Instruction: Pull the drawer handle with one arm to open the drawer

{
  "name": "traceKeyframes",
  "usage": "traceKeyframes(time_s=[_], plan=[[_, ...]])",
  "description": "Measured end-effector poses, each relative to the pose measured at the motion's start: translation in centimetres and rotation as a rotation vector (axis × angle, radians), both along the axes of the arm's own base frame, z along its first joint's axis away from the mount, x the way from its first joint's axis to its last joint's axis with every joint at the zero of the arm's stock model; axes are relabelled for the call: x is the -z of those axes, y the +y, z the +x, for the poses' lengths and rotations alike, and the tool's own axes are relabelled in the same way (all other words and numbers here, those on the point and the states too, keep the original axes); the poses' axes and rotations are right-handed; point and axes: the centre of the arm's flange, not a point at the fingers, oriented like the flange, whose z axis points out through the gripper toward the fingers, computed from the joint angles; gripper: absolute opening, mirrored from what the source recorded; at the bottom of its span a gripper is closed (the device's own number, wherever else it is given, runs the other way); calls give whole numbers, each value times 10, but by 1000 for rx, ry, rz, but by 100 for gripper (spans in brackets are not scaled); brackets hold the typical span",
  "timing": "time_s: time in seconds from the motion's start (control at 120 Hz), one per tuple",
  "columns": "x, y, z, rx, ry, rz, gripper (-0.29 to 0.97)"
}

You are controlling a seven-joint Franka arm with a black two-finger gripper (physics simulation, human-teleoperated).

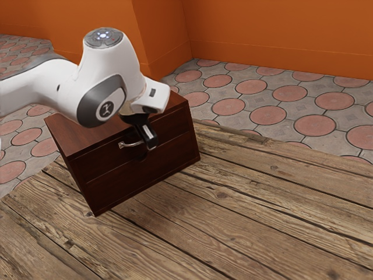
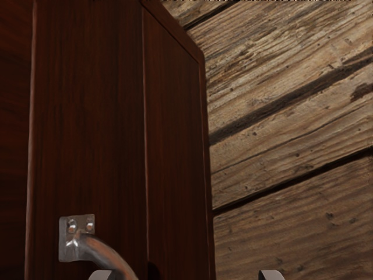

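A dark wooden cabinet (image 1: 128, 157) stands on the plank table (image 1: 262, 204), near the exterior view's left. Its upper drawer front looks flush with the body. A curved metal handle (image 1: 129, 143) sticks out from that front. My black gripper (image 1: 147, 140) hangs at the handle's right end, fingers pointing down in front of the drawer. In the wrist view the handle (image 2: 96, 251) bends away from its screwed plate toward one of my fingertips (image 2: 269, 275), which stand wide apart. The gripper is open and nothing is clamped between the fingers.
The table's far edge runs just behind the cabinet, with tiled floor (image 1: 274, 99) and orange walls (image 1: 262, 29) beyond. Bare planks (image 2: 285, 134) spread in front of the cabinet and toward the exterior view's right.
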Motion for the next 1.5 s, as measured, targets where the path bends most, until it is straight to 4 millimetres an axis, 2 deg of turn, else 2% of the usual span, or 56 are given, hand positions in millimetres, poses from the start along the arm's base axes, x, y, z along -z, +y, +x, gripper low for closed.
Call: traceKeyframes(time_s=[0.275,0.683,1.2,1.5], plan=[[3,10,-1,9,3,38,23],[15,12,-6,26,30,62,17],[8,13,-18,22,22,54,5],[9,16,-18,11,20,41,5]])
